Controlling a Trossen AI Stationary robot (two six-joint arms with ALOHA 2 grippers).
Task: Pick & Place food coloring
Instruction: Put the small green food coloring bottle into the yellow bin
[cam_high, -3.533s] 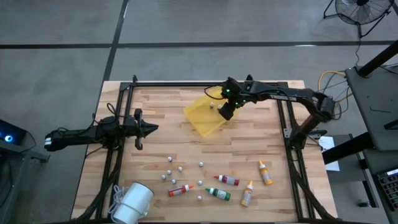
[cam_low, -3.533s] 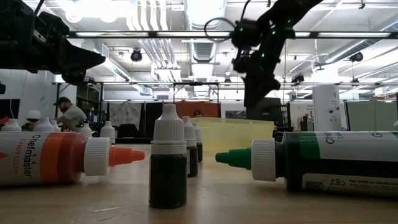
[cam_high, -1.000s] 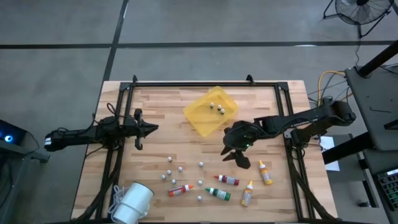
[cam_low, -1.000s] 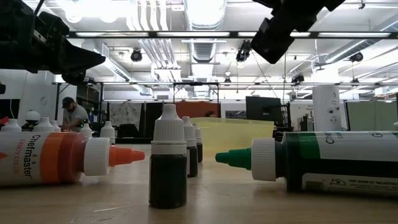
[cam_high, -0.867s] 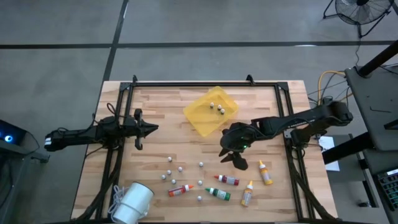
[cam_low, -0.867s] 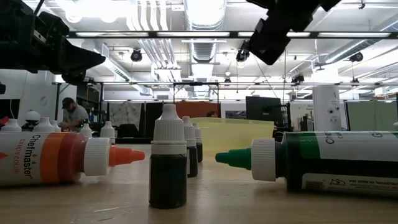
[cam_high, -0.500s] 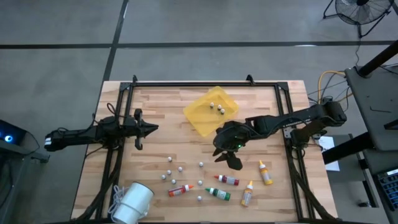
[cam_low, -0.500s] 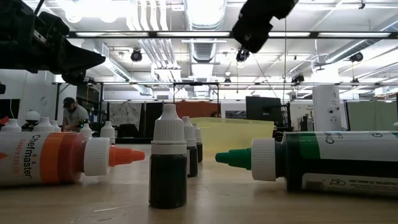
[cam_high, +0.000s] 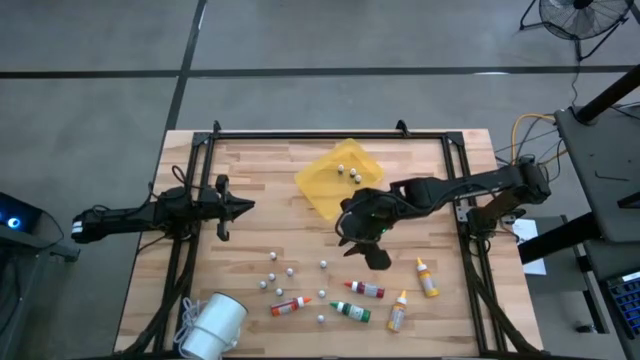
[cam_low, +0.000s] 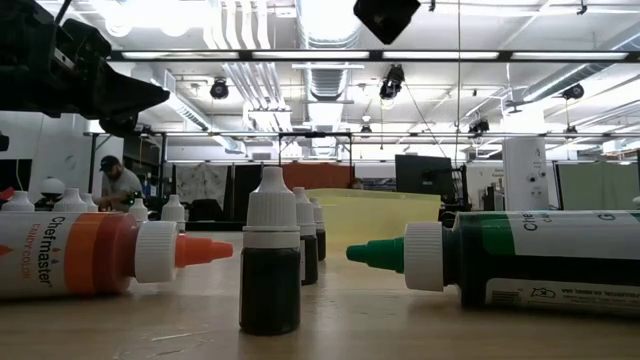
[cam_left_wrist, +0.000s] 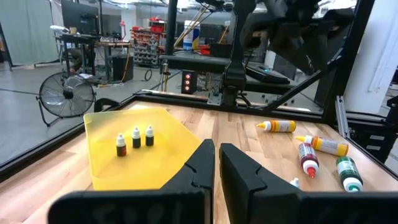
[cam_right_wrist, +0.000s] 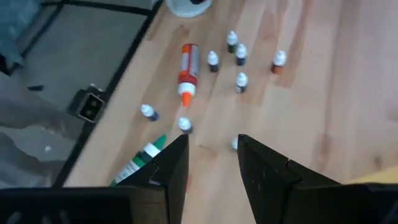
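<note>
My right claw hangs spread and empty above the tabletop, between the yellow tray and the food coloring lying scattered along the near edge: a red bottle, a green bottle, two yellow ones and an orange one. Small capped vials stand right among them; descending carelessly, I could knock those or pinch two things. My left claw waits pressed together at the left side

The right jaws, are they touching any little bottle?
Apart. The right wrist view shows the right gripper open and empty, with the small bottles standing on the table beyond.
</note>
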